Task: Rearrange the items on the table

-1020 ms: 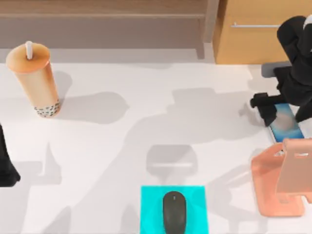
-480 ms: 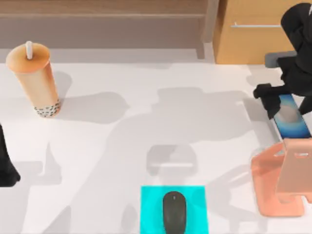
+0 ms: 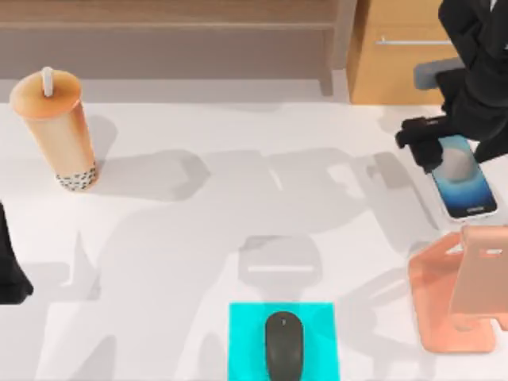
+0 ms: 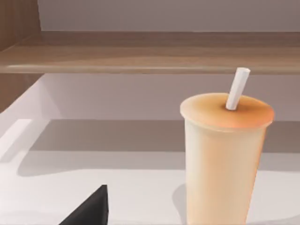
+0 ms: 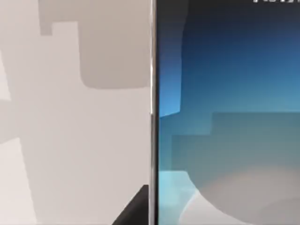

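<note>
The room is evenly and brightly lit, with soft light falling from above onto the white tabletop [image 3: 198, 238]. Broad grey shadows of the arms sprawl across its middle, pale and soft-edged, overlapping in several tones as though from more than one lamp. The orange cup [image 3: 57, 127] at the far left throws a rounded shadow to its right. The smartphone [image 3: 463, 175] at the right glows blue, with a pale hazy patch on its glass. In the right wrist view that screen fades from deep blue to light cyan, and its metal edge shows a thin bright line. Nothing glares harshly; outlines look slightly soft.
</note>
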